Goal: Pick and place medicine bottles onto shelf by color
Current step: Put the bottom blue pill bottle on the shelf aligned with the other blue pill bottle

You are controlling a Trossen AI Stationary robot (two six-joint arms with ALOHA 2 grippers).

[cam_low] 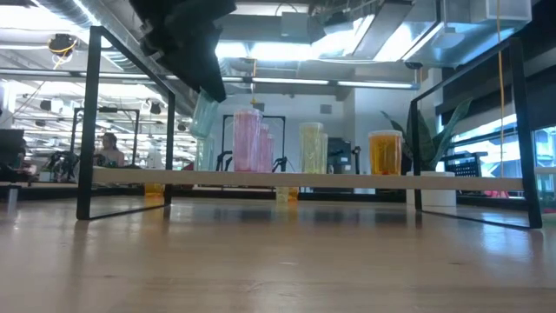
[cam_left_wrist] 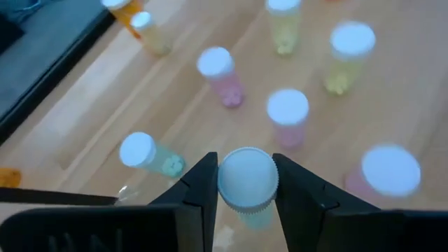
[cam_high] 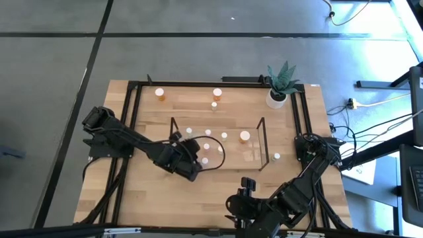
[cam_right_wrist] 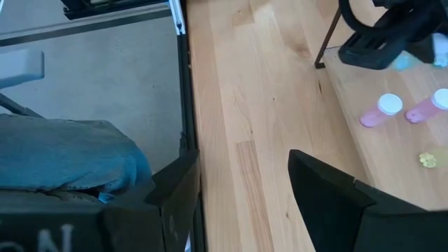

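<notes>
Fingers (cam_left_wrist: 203,185) of the left gripper (cam_left_wrist: 245,189) squeeze a pale green bottle (cam_left_wrist: 246,180) by its cap above the shelf (cam_high: 261,142), so placing is underway and next it must go down beside matching bottles, while the right gripper (cam_right_wrist: 241,178) waits open.

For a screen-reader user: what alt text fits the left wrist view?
The left gripper grips a white-capped greenish bottle above the shelf, where pinkish, yellowish and greenish white-capped bottles stand.
</notes>
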